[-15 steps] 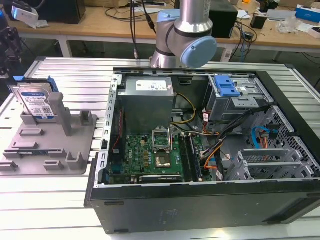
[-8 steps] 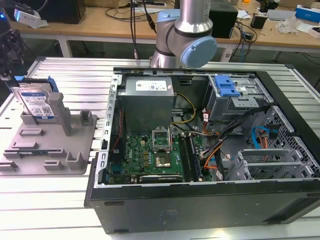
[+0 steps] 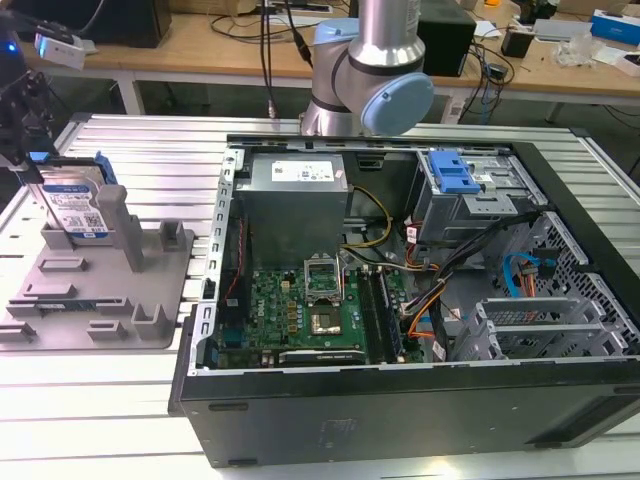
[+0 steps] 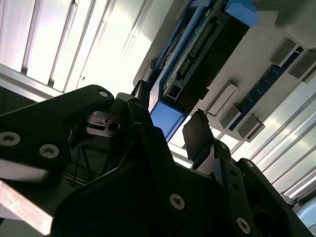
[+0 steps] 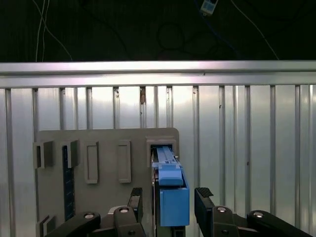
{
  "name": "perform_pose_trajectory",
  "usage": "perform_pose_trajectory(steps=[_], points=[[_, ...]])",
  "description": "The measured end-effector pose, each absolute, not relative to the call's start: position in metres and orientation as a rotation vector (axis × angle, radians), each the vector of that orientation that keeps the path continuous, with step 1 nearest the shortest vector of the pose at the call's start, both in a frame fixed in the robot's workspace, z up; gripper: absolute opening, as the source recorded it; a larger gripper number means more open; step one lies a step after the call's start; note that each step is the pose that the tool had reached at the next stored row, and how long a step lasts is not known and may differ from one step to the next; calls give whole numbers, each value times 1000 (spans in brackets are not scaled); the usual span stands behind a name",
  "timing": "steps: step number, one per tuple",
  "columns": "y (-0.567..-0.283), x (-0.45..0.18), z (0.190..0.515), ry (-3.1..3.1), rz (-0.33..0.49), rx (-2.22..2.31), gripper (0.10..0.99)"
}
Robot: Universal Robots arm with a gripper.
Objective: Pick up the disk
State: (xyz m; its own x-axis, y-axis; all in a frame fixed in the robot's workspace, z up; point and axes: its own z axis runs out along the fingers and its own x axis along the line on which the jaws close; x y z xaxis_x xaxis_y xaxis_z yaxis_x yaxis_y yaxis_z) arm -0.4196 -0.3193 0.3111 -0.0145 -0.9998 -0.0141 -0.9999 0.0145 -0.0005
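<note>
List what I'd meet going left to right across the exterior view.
Disk standing upright in the grey fixture → power-supply box inside the open computer case → drive cage with the blue latch.

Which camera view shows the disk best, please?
The exterior view: the disk stands on edge in the grey fixture, its labelled face towards the camera. In both wrist views it appears edge-on, blue rail foremost, with the open gripper straddling it.

One disk [image 3: 78, 208], one fixture [image 3: 70, 305], one case [image 3: 400, 415]
</note>
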Motion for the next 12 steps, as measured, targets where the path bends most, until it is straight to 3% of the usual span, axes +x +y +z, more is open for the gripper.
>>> perform_pose_trajectory(steps=[10, 12], points=[[-318, -420, 299, 2230, 15, -2198, 541], [-318, -420, 297, 2230, 15, -2198, 463]])
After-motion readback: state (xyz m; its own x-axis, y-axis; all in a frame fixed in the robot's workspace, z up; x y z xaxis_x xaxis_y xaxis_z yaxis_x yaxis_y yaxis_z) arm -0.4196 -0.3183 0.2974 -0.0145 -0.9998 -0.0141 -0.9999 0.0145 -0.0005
